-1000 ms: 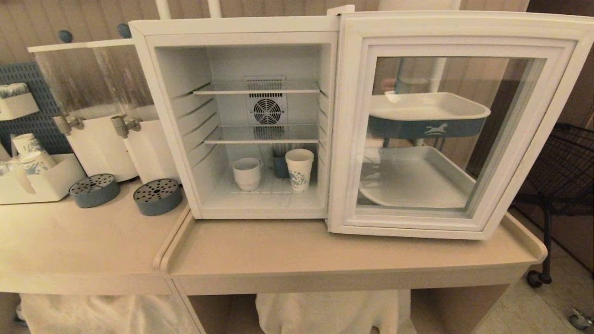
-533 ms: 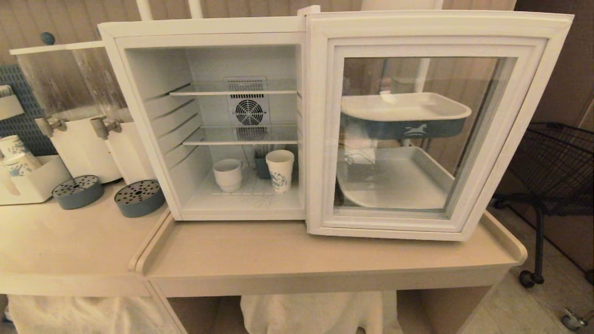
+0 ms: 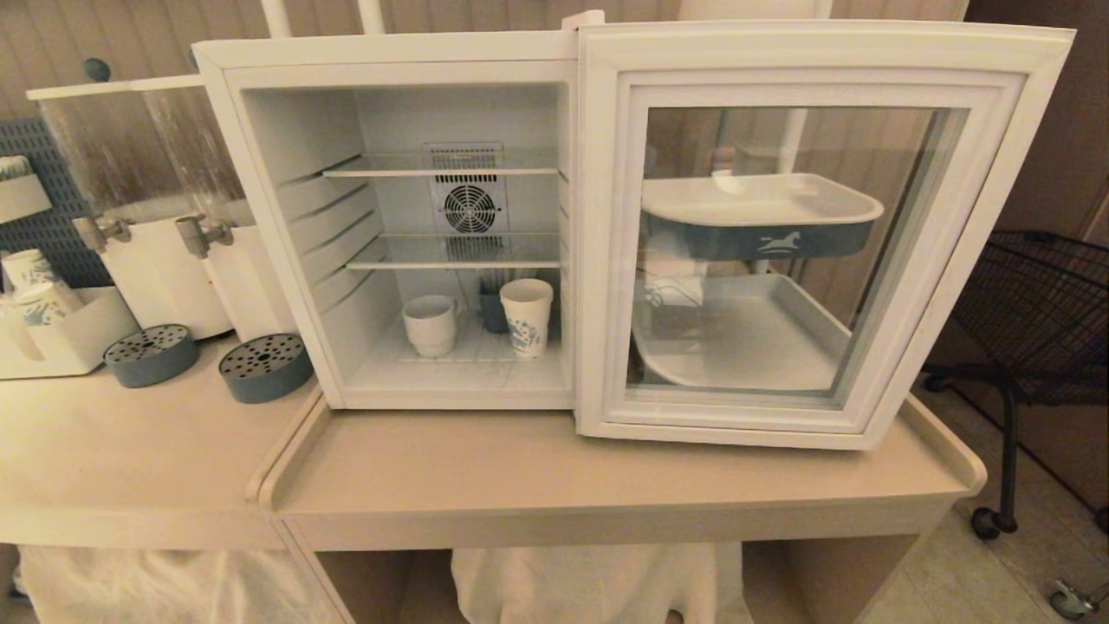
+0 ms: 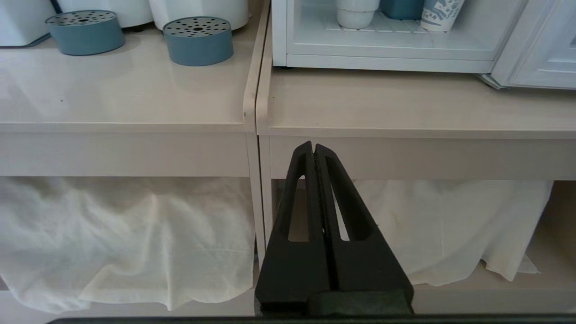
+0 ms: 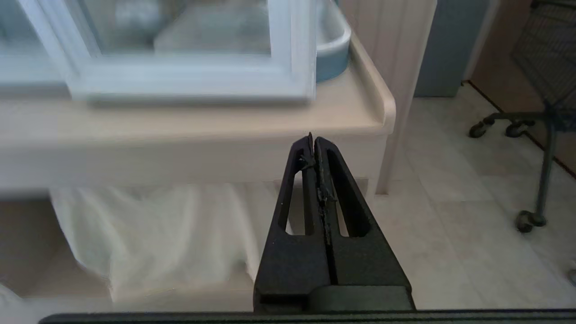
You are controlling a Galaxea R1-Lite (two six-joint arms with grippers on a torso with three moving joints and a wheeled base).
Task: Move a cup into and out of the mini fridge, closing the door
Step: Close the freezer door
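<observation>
Shifted slightly as a whole since half a second ago, camera only. Cup (image 3: 430,324) inside mini fridge (image 3: 390,225), bottom floor, door (image 3: 814,234) swung open. Left gripper (image 4: 313,150), right gripper (image 5: 313,143) pressed closed, empty, below fridge.

fridge (image 3: 286,130): 1 | plain white cup (image 3: 430,324): 1 | drip trays (image 3: 265,367): 2 | shelves (image 3: 442,172): 2
</observation>
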